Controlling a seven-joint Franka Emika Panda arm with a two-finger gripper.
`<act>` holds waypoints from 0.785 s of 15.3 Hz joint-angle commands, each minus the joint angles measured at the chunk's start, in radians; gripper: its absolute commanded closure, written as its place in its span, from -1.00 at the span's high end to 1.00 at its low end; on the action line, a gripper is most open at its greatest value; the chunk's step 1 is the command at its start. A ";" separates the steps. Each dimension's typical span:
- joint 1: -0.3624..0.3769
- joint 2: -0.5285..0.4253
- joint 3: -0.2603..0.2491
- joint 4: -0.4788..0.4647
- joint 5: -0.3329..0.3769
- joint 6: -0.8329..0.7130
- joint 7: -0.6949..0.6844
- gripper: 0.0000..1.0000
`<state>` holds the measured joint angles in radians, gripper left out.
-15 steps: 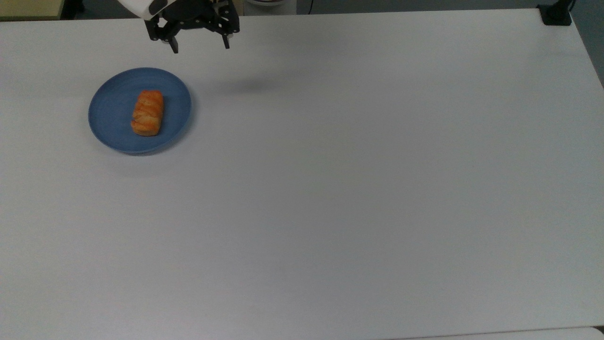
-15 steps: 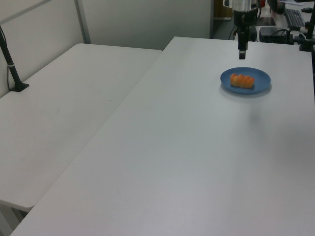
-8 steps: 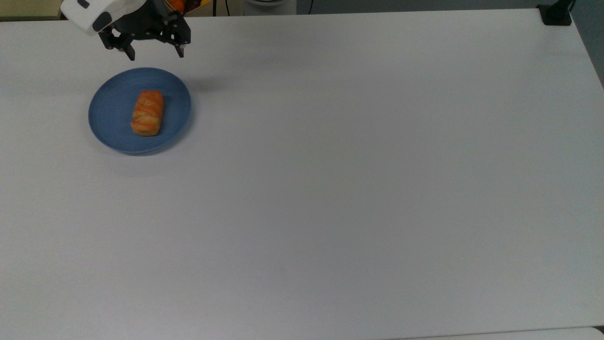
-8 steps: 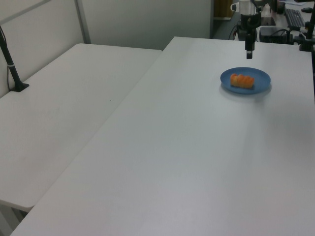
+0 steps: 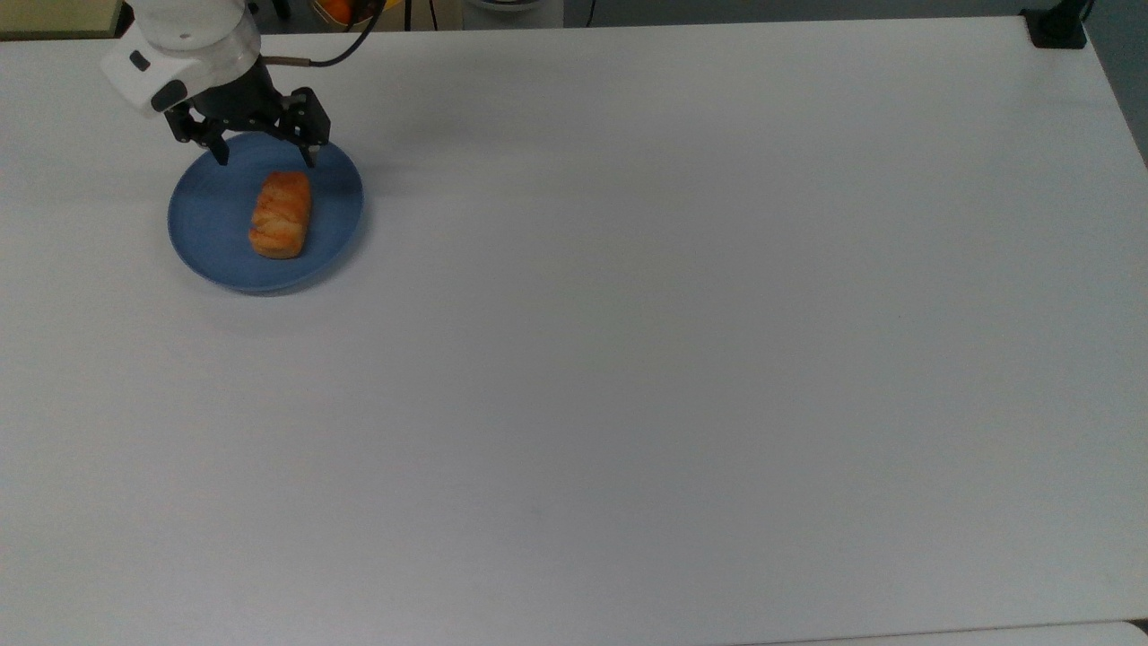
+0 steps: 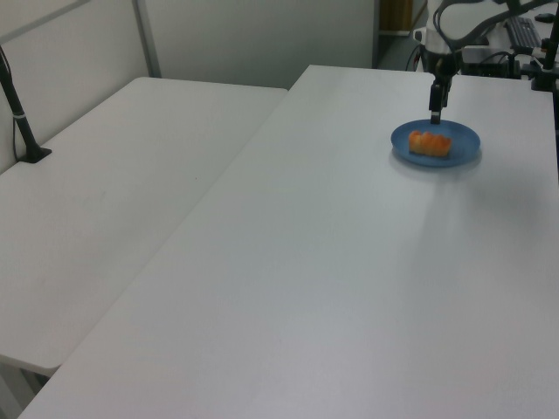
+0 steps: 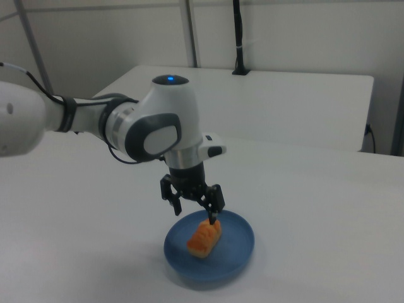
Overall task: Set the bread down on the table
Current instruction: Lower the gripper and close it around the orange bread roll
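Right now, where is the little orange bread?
The bread lies on the blue plate near the top view's upper left corner of the table, just below the open gripper.

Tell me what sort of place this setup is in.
Most likely a robotics lab or office workroom. A robot arm's gripper hangs open over the bread on a blue plate, on a large plain white table, with a black camera post clamped to a second table beyond.
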<state>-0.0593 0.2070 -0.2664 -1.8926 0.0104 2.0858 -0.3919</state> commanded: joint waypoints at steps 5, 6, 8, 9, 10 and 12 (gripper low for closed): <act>-0.025 0.069 -0.002 -0.077 -0.009 0.198 -0.001 1.00; -0.025 0.075 -0.002 -0.077 -0.009 0.198 -0.001 1.00; -0.025 0.086 -0.002 -0.082 -0.006 0.220 -0.001 0.92; -0.025 0.086 -0.002 -0.091 -0.006 0.233 -0.001 0.78; -0.025 0.086 -0.001 -0.092 0.000 0.238 -0.001 0.57; -0.025 0.086 -0.001 -0.092 0.003 0.235 0.001 0.16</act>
<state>-0.0882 0.3066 -0.2657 -1.9552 0.0105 2.2875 -0.3917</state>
